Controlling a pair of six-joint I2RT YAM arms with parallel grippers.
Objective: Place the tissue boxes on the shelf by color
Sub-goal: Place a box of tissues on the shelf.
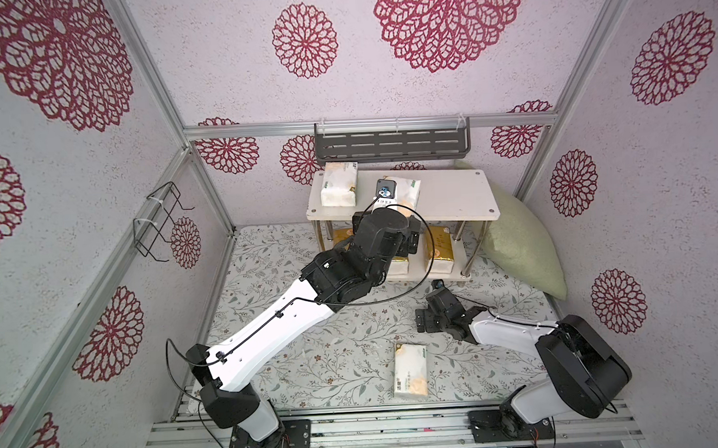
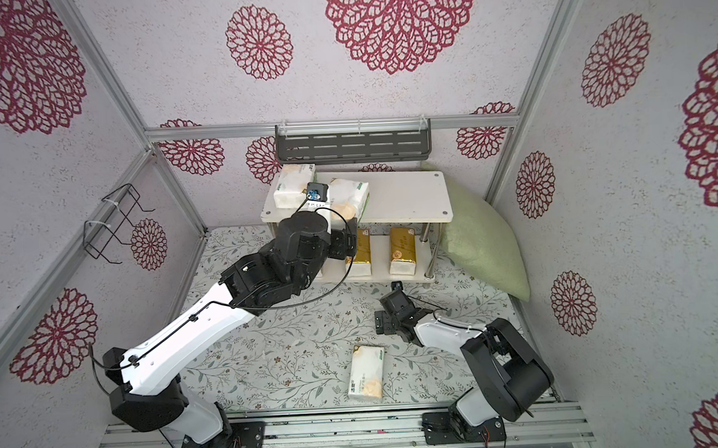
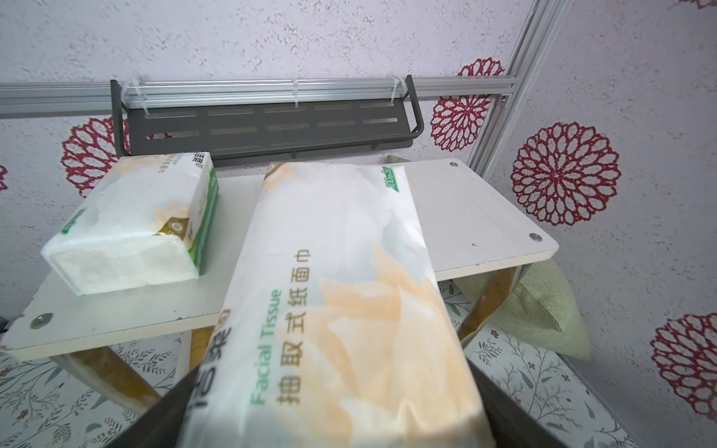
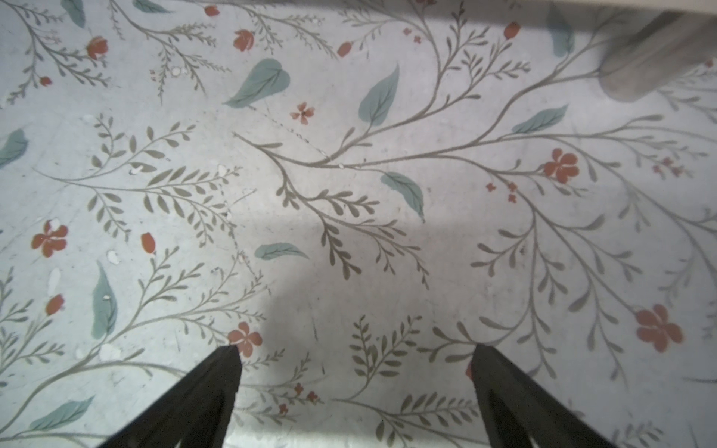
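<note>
Over the shelf [image 1: 452,196], 3 o'clock of a resting pack [image 1: 339,184], left gripper [image 3: 333,368] clamping a white pack [image 3: 341,252], right gripper [image 4: 355,349] wide open, empty.

Both the left arm [image 1: 266,333] and the right arm [image 1: 507,331] have glossy white shells and chunky black joints. A thin black cable [image 1: 278,316] is clipped along the left one, and both sit on black base plates [image 1: 296,435]. The right tool [image 4: 353,351] has pointy dark fingers [image 4: 209,391].
</note>
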